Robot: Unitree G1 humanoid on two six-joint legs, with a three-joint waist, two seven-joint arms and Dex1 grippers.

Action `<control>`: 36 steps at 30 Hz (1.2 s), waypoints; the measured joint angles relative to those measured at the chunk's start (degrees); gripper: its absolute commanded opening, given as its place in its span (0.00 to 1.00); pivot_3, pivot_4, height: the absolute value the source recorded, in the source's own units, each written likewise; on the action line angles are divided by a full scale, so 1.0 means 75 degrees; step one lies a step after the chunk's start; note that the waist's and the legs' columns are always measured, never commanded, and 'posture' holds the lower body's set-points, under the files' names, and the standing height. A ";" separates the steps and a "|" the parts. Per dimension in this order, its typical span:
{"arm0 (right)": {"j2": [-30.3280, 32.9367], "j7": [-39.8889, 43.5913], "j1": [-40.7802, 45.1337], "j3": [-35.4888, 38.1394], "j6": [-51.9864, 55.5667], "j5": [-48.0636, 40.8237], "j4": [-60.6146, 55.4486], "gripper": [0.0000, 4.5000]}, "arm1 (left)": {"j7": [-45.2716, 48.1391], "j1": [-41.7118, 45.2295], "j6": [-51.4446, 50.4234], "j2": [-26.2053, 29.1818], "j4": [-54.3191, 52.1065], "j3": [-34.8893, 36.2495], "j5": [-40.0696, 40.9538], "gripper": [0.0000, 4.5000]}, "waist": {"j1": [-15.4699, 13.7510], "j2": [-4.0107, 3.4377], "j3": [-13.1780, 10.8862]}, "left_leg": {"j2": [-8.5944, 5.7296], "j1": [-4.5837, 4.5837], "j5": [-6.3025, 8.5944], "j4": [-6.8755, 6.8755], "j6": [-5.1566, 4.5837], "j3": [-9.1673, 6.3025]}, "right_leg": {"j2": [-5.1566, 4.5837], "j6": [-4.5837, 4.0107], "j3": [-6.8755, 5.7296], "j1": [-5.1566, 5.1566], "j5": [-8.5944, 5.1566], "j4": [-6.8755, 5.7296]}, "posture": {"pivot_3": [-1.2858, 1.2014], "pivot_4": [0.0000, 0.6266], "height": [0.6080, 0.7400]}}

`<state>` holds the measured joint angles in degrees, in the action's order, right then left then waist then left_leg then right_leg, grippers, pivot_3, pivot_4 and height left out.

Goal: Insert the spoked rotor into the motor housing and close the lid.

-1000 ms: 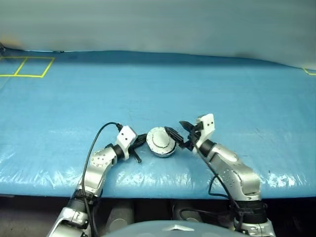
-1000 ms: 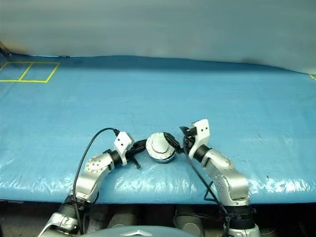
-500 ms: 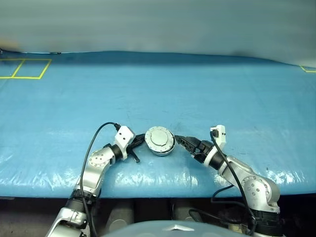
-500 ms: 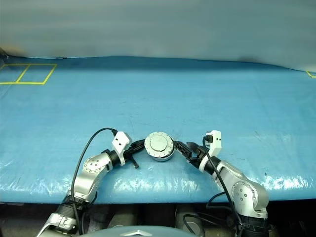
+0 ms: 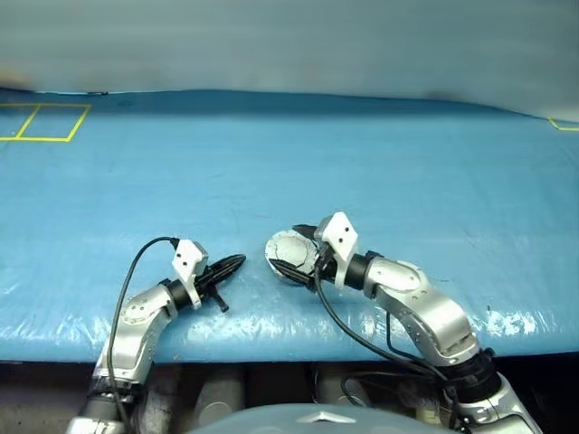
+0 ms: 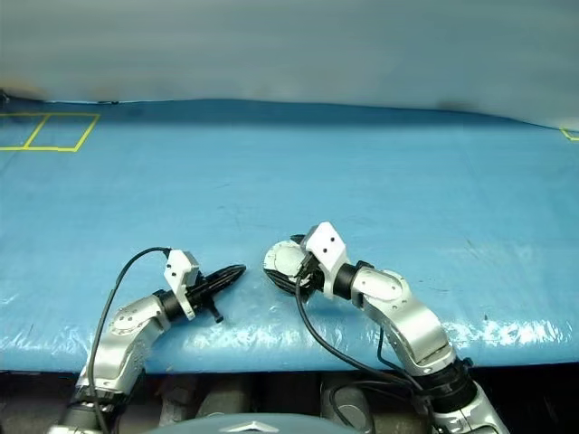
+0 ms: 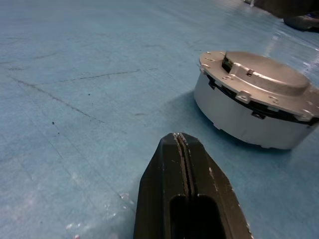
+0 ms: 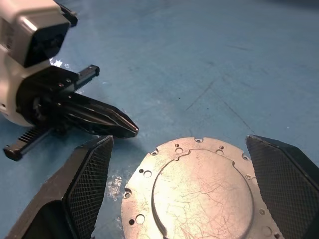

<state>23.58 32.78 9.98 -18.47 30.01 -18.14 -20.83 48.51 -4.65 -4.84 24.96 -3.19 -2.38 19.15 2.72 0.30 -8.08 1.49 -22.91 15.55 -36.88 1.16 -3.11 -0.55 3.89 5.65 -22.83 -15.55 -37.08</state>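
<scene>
The motor housing (image 5: pixel 288 254) sits on the blue table near its front edge. Its lid (image 8: pixel 200 193) lies flat on top, plain silver face up. The spoked rotor is hidden. My right gripper (image 8: pixel 179 144) is open; its two meshed fingers (image 8: pixel 89 172) stand on either side of the housing, with gaps to its rim. My left gripper (image 5: pixel 232 265) is shut and empty, a short way to the left of the housing and pointing at it. In the left wrist view the shut fingertips (image 7: pixel 181 149) face the housing's grey side wall (image 7: pixel 239 122).
The blue sheet-covered table (image 5: pixel 380 172) stretches far ahead and to both sides. Yellow tape squares (image 5: pixel 41 122) mark its far left corner, and a yellow mark (image 5: pixel 565 125) the far right. The front edge (image 5: pixel 271 348) runs just behind my wrists.
My left gripper has drawn back to the left, away from the housing. My right arm has swung in and rolled, so its open fingers now straddle the housing. The housing has stayed put.
</scene>
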 measured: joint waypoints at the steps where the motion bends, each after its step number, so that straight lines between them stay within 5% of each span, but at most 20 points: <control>1: 0.0001 0.0042 0.0023 -0.0036 -0.0035 0.0109 0.0195 0.99 | 0.0047 -0.0180 -0.0027 0.0117 -0.0302 0.0027 0.0011 0.00 | -0.0038 -0.0006 -0.0011 | 0.0001 0.0000 0.0001 -0.0012 -0.0002 -0.0002 | -0.0010 0.0001 -0.0001 0.0004 0.0001 -0.0005 | 0.52 0.24 1.00; 11: -0.0192 0.0307 0.0290 -0.0024 -0.0303 0.0468 0.0916 0.99 | -0.0198 -0.0655 -0.0273 0.0269 -0.1328 0.0023 0.0134 0.00 | -0.0087 -0.0001 -0.0036 | -0.0021 0.0030 0.0018 -0.0058 -0.0034 -0.0002 | -0.0004 -0.0003 -0.0014 0.0025 -0.0001 -0.0076 | 0.52 0.24 1.00; 17: -0.0131 0.0363 0.0268 0.0012 -0.0307 0.0632 0.0995 0.67 | -0.0405 -0.0608 -0.0280 0.0127 -0.1323 -0.0137 -0.0048 0.00 | -0.0080 0.0000 -0.0037 | -0.0020 0.0032 0.0015 -0.0061 -0.0029 -0.0001 | 0.0003 -0.0009 -0.0015 0.0018 -0.0004 -0.0100 | 0.52 0.24 1.00; 36: -0.0171 0.0492 0.0106 0.0343 -0.0304 0.0572 0.0984 0.67 | -0.0331 -0.0097 -0.0276 -0.0057 -0.1011 -0.0450 -0.0155 0.00 | -0.0084 -0.0001 -0.0038 | -0.0024 0.0031 0.0015 -0.0095 -0.0029 -0.0006 | 0.0003 -0.0008 -0.0020 0.0029 -0.0004 -0.0120 | 0.52 0.24 1.00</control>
<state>22.30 36.48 10.77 -15.90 27.73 -13.85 -13.45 46.03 -5.39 -6.91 24.53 -10.77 -5.76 17.99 2.08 0.29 -8.36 1.31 -22.68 15.66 -37.59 0.95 -3.15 -0.53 3.83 5.50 -22.62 -15.58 -37.98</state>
